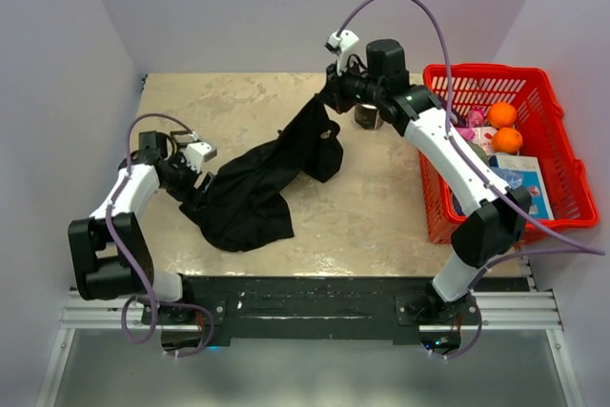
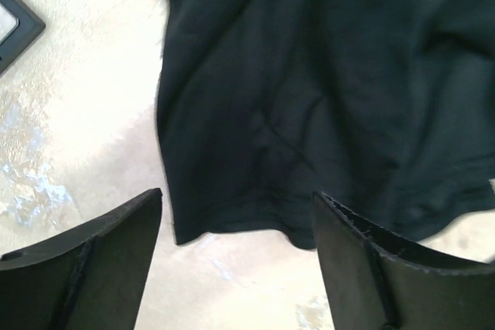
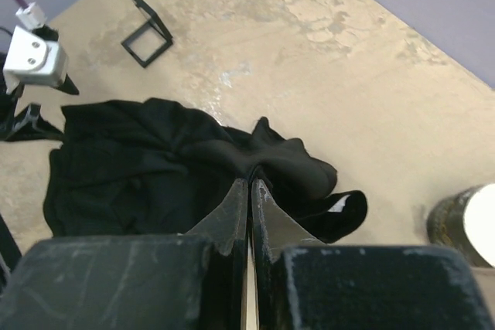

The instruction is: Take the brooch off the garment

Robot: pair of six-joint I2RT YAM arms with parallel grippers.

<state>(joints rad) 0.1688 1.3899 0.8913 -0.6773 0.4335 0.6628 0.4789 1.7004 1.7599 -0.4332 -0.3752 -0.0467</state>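
The garment [image 1: 246, 199], a black T-shirt, lies crumpled on the table and rises in a stretched band to the upper right. My right gripper [image 1: 330, 99] is shut on a fold of it [image 3: 139, 168] and holds that end above the table; in the right wrist view the gripper [image 3: 250, 182] pinches the cloth at its tips. A small white label [image 3: 338, 204] shows on a hanging flap. My left gripper [image 1: 192, 182] is open at the shirt's left end; in the left wrist view [image 2: 236, 200] bare table lies between its fingers, just short of the hem [image 2: 232, 226]. The brooch is not visible in any view.
A red basket [image 1: 562, 154] with two oranges [image 1: 503, 127] and packets stands at the right. A dark jar [image 1: 368, 117] stands behind the lifted cloth and shows at the right edge of the right wrist view [image 3: 464, 222]. A black square frame [image 3: 147, 34] lies on the table, seen also in the left wrist view [image 2: 17, 27].
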